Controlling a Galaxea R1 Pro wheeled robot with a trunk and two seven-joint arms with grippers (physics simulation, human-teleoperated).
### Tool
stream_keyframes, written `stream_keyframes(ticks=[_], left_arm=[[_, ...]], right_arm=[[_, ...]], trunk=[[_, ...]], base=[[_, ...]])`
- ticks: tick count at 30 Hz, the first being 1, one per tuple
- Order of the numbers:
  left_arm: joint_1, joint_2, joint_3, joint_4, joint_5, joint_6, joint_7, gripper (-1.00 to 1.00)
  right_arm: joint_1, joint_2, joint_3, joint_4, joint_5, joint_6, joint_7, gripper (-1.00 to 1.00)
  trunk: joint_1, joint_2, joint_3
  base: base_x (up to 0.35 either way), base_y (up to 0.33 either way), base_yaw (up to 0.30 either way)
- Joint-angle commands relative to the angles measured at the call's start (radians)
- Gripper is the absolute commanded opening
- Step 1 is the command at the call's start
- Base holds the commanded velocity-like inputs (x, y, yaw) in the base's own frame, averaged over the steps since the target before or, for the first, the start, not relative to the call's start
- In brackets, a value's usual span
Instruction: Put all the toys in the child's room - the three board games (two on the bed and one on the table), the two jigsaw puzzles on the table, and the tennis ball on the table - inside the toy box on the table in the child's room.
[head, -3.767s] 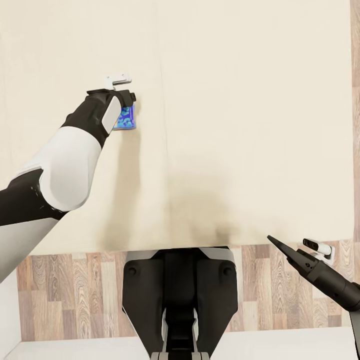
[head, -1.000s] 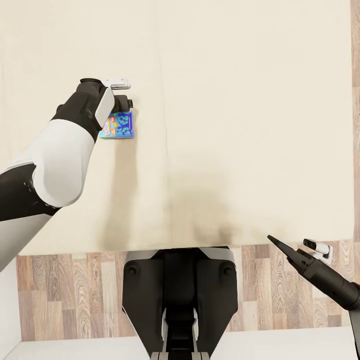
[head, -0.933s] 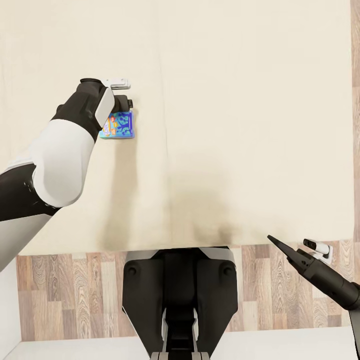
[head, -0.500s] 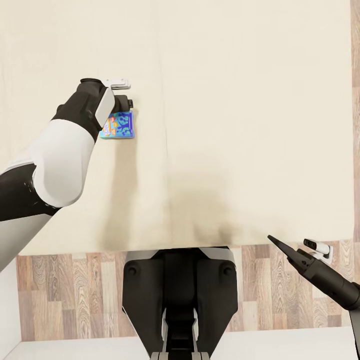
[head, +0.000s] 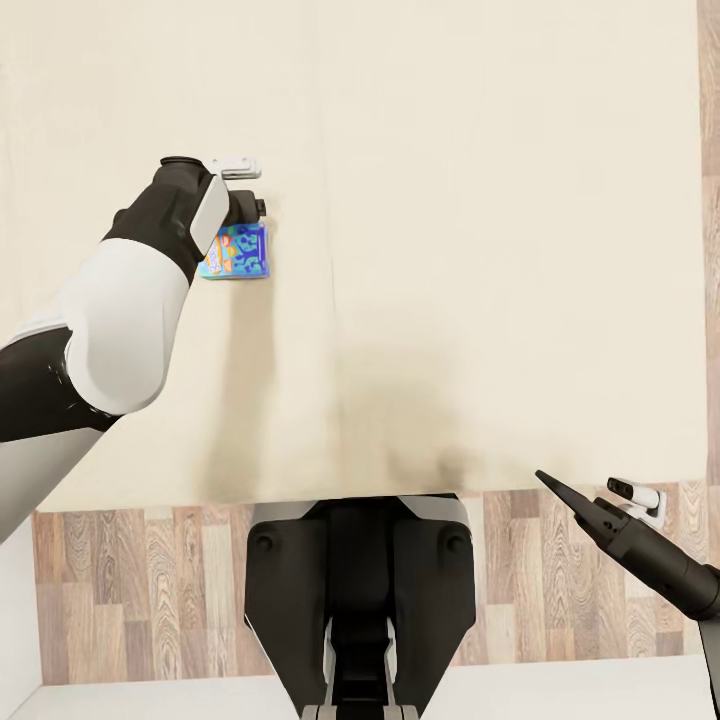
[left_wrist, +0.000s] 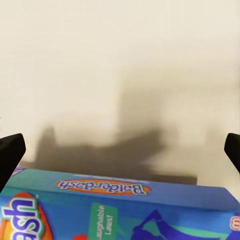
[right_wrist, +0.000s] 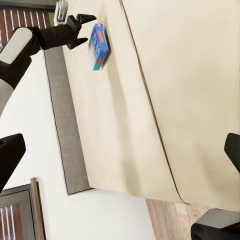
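A blue board game box (head: 238, 250) printed "Balderdash" lies on the cream bed (head: 480, 250), toward its left side. My left gripper (head: 250, 214) hovers right over the box, its wrist covering the box's far left corner. In the left wrist view its fingertips (left_wrist: 10, 157) stand far apart, open, with the box top (left_wrist: 120, 212) just past them and nothing between them. The right wrist view shows that left gripper (right_wrist: 84, 31) beside the box (right_wrist: 98, 46). My right gripper (head: 552, 484) hangs open and empty off the bed's near right corner.
Wood plank floor (head: 150, 590) runs along the bed's near edge, with my own base (head: 358, 590) against it. A seam (head: 330, 250) runs along the bedcover. The right wrist view shows the bed's grey frame (right_wrist: 60, 125) and a white wall (right_wrist: 30, 100) beyond.
Over the last few seconds my left arm swung a little left and away, uncovering more of the board game box. During the last second nothing visibly moved.
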Motion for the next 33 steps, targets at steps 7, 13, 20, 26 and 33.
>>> stream_keyframes(ticks=[7,13,20,26,33], left_arm=[[0.000,-0.001,0.008,-0.001,-0.010,0.023,-0.001,1.00],[0.000,-0.003,0.007,-0.001,-0.009,0.032,-0.001,1.00],[-0.001,-0.003,0.005,0.001,-0.010,0.035,-0.001,1.00],[-0.001,-0.003,0.005,0.003,-0.010,0.045,-0.001,1.00],[-0.001,-0.003,0.004,0.008,-0.010,0.084,-0.001,1.00]], right_arm=[[0.000,0.000,0.000,0.000,-0.003,0.008,0.002,1.00],[0.000,0.000,0.000,0.000,-0.003,0.008,0.002,1.00],[0.000,0.000,0.000,0.001,-0.003,0.008,0.002,1.00],[0.000,0.000,0.000,0.001,-0.003,0.008,0.001,1.00],[0.000,0.000,0.000,0.001,-0.003,0.008,0.000,1.00]], trunk=[[0.001,-0.002,-0.001],[0.001,-0.002,0.002],[0.001,-0.002,0.005],[0.001,-0.002,0.005],[0.001,-0.002,0.005]], base=[[0.000,0.000,0.000],[0.000,0.000,0.000],[0.000,0.000,0.000],[0.000,0.000,0.000],[0.000,0.000,0.000]])
